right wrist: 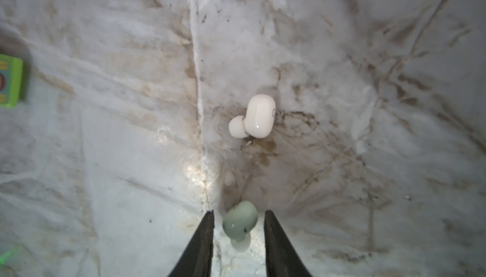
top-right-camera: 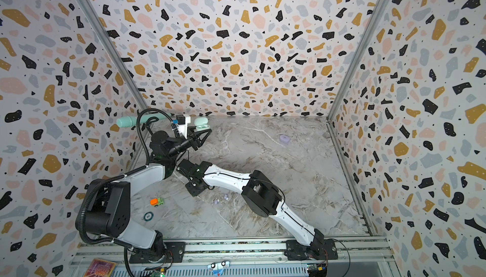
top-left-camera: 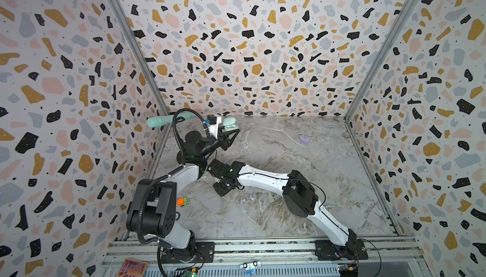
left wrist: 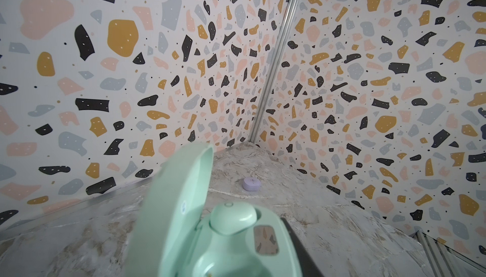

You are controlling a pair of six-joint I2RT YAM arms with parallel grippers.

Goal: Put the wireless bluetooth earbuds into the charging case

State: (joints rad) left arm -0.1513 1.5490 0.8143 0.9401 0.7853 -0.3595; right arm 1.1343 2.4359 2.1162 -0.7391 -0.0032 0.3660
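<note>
**Mint earbud [right wrist: 239,221] straddled by right claw [right wrist: 238,211]**

I see this bud lying on the marble counter [right wrist: 105,157]. The right claw's jaws stand apart, with a sliver of gap on either side of it. A white earbud [right wrist: 253,116] lies just past it, not touching.

Left claw [top-left-camera: 232,132] is clamped on the open mint charging case [left wrist: 236,249] near the back wall, lid [left wrist: 173,204] up. A second mint earbud [left wrist: 232,216] sits in one well.

Two lavender earbuds [top-left-camera: 241,201] [top-left-camera: 251,196] lie close together beside the right arm. A closed lavender case [top-left-camera: 305,139] sits well apart, toward the right wall. An orange-and-green toy car [top-left-camera: 183,201] is by the left arm.
</note>
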